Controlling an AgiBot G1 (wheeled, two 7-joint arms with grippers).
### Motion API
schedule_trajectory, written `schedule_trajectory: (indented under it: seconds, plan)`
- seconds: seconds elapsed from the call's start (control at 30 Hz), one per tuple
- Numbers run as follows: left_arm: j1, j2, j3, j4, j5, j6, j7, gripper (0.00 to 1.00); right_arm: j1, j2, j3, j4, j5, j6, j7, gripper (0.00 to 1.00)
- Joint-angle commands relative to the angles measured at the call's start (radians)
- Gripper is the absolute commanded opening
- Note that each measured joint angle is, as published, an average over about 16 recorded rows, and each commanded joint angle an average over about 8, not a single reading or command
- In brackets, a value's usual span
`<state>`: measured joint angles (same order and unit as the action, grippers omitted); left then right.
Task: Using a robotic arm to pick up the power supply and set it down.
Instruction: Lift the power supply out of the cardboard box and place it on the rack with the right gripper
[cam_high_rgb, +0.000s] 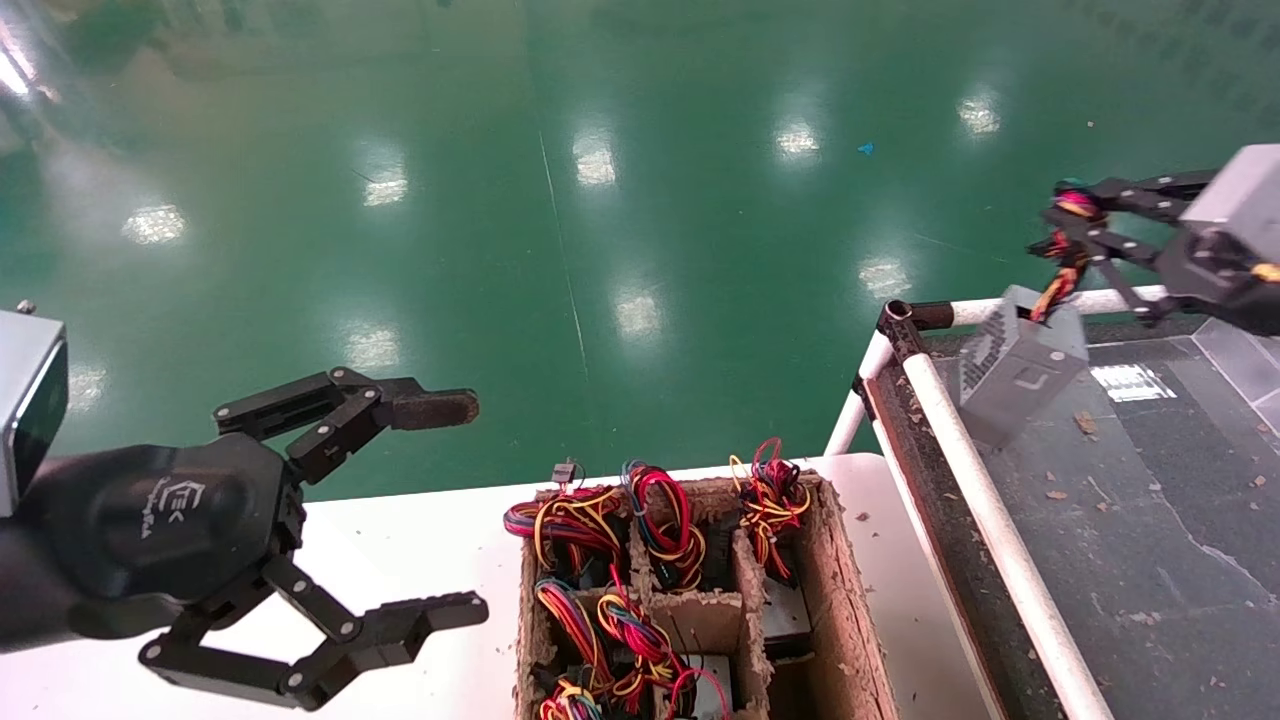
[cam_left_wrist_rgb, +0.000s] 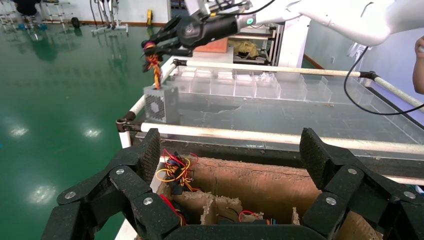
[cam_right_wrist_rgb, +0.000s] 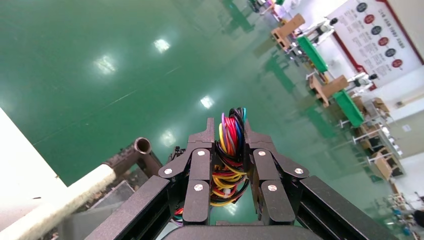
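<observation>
The power supply (cam_high_rgb: 1020, 375) is a small grey metal box with a perforated face. It hangs tilted from its wires just inside the corner of the railed platform. I cannot tell whether it touches the dark surface below. My right gripper (cam_high_rgb: 1070, 215) is above it, shut on the red, yellow and black wire bundle (cam_right_wrist_rgb: 230, 150). The wires fill the gap in the right gripper (cam_right_wrist_rgb: 231, 131). The left wrist view shows the power supply (cam_left_wrist_rgb: 161, 104) under the right gripper (cam_left_wrist_rgb: 150, 47). My left gripper (cam_high_rgb: 470, 505) stays open and empty at the near left, above the white table.
A worn cardboard box (cam_high_rgb: 830, 580) with dividers sits on the white table (cam_high_rgb: 420, 540), holding several more wire bundles (cam_high_rgb: 600, 530). A white tube rail (cam_high_rgb: 980, 490) edges the dark platform (cam_high_rgb: 1150, 500). Clear plastic bins (cam_left_wrist_rgb: 250, 82) line its far side. Green floor lies beyond.
</observation>
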<state>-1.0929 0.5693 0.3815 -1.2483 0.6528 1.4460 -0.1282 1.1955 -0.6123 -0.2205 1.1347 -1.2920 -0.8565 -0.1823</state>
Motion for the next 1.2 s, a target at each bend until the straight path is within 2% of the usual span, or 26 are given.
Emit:
schedule_trajectory:
  seconds: [0.03,0.43,0.47,0.7,0.73,1.2]
  plan:
    - [0.0,0.0,0.0,0.0,0.0,0.0,0.0,1.0,0.027,-0.024,-0.017,-0.024,-0.019,-0.002,-0.007,0.0]
    - [0.0,0.0,0.0,0.0,0.0,0.0,0.0,1.0,0.135,-0.122,-0.067,-0.122,-0.065,-0.025,-0.058,0.0]
    - [0.0,0.0,0.0,0.0,0.0,0.0,0.0,1.0,0.139,-0.125,-0.068,-0.128,-0.065,-0.028,-0.061,0.03]
    - [0.0,0.0,0.0,0.0,0.0,0.0,0.0,1.0,0.152,-0.132,-0.071,-0.154,-0.063,-0.041,-0.072,0.9]
    - [0.0,0.0,0.0,0.0,0.0,0.0,0.0,1.0,0.152,-0.131,-0.071,-0.156,-0.062,-0.043,-0.071,1.0]
    - [0.0,0.0,0.0,0.0,0.0,0.0,0.0,1.0,0.163,-0.1,-0.073,-0.185,-0.038,-0.111,-0.035,1.0]
